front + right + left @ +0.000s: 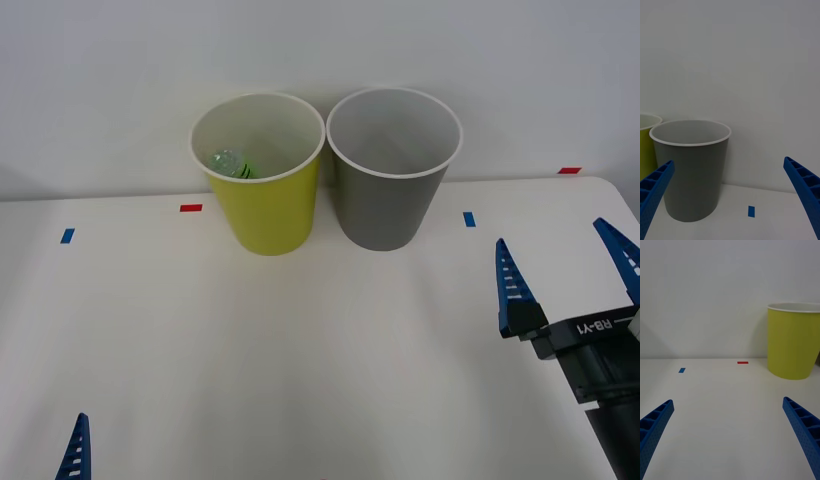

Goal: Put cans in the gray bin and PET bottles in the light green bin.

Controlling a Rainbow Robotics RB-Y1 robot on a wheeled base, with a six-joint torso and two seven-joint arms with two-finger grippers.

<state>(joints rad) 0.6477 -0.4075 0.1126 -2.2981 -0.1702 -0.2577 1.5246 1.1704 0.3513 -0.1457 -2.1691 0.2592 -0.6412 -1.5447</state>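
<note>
At the near left corner of the desk [300, 350], the left gripper [730, 435] waits raised with its fingers spread wide and nothing between them, pointing across bare surface toward the far bins; it looks parked out of the way, since nothing lies near it to pick up. A blue tape mark [67, 236] and a red tape mark [190, 208] sit on the far left of the desk, probably as placement guides.

The light green bin [262, 205] stands upright at the far middle, and the PET bottle [232, 163] lies inside it, low against the left wall, so that part of the sorting appears done. Just right of it, nearly touching, stands the gray bin [390, 200]; what can be seen of its pale inside looks empty. The two bins stand side by side, likely so either arm can reach them.

The right gripper [568, 265] hovers at the near right, well apart from the gray bin, fingers released and empty, aimed toward that bin.
</note>
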